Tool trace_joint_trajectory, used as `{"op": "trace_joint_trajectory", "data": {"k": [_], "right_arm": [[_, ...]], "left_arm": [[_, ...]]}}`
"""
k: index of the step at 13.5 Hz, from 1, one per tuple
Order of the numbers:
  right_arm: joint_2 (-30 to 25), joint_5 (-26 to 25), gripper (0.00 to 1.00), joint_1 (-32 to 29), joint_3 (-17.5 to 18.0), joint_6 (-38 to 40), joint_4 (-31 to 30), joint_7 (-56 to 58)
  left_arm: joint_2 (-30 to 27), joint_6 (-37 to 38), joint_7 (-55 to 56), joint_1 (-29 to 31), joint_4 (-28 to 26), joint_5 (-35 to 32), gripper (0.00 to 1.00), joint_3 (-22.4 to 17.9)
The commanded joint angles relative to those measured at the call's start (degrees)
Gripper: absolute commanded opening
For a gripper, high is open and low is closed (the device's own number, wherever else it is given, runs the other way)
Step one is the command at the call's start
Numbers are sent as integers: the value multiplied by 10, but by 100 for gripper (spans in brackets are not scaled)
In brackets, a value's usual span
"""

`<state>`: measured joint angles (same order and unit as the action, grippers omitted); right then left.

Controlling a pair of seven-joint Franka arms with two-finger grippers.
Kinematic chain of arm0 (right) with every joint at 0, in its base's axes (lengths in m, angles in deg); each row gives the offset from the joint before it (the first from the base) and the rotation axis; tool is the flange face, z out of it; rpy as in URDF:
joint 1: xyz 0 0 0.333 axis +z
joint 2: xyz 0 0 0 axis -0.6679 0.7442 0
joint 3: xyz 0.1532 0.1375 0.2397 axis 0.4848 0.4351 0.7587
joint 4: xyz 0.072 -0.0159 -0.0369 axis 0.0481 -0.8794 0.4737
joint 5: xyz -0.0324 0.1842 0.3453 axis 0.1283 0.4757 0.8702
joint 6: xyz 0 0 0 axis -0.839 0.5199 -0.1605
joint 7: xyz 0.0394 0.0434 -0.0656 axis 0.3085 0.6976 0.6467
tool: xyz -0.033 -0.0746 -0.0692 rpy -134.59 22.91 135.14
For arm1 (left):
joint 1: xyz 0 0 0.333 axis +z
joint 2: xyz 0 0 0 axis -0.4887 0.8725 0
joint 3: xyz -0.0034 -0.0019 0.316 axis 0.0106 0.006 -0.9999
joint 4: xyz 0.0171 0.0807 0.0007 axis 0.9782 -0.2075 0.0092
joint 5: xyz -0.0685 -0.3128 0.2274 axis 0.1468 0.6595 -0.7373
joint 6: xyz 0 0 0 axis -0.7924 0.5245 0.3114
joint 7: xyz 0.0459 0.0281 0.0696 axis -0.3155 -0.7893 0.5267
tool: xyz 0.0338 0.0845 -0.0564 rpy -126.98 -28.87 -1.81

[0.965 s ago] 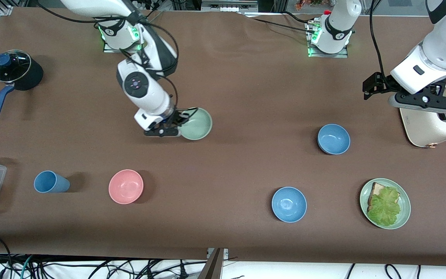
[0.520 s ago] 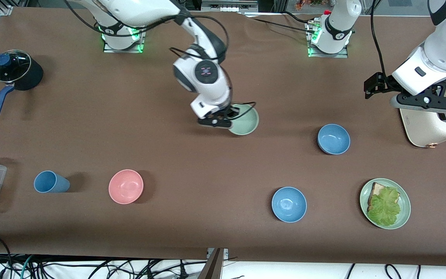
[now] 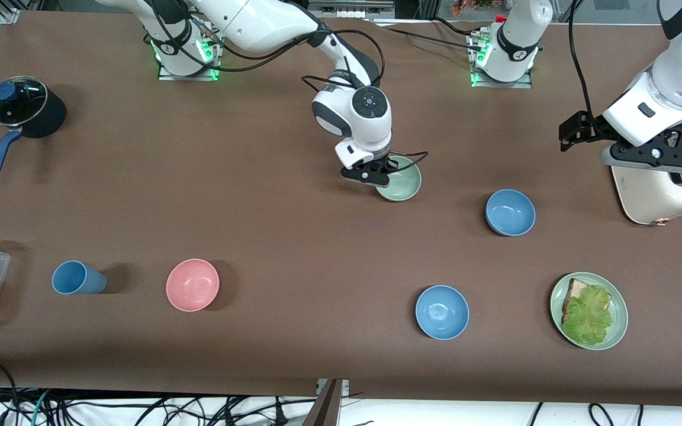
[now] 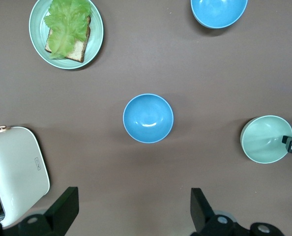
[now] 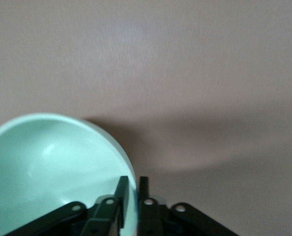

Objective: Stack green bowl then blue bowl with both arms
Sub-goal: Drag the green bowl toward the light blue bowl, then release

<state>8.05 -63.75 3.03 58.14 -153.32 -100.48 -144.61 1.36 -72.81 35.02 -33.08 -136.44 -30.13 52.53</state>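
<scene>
Over the middle of the brown bench, the right gripper (image 3: 376,176) pinches only the thin rim of the small matte sage-green bowl (image 3: 400,183), so it could tilt or slip, while the left gripper (image 4: 131,209) waits spread above the white toaster (image 3: 660,195).

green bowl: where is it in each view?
Front view: green bowl mid-table, rim pinched by the right gripper.
Left wrist view: at the picture's edge, beside the blue bowl.
Right wrist view: fills the corner, clamped.
Shared landmark: that gripper on its rim.
</scene>
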Motion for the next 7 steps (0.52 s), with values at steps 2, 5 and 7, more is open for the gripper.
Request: {"op": "trace_joint_trajectory", "data": {"k": [2, 5, 7], "right_arm": [[-14, -3, 100, -20, -17, 80, 54, 7], [-61, 8, 100, -75, -14, 165, 79, 92], [-98, 10, 100, -126, -14, 206, 73, 156]], "left_arm": [[11, 15, 6, 0, 24, -11, 100, 1], [12, 15, 6, 4, 23, -11, 100, 0], [11, 17, 6, 4, 23, -11, 100, 0]]}}
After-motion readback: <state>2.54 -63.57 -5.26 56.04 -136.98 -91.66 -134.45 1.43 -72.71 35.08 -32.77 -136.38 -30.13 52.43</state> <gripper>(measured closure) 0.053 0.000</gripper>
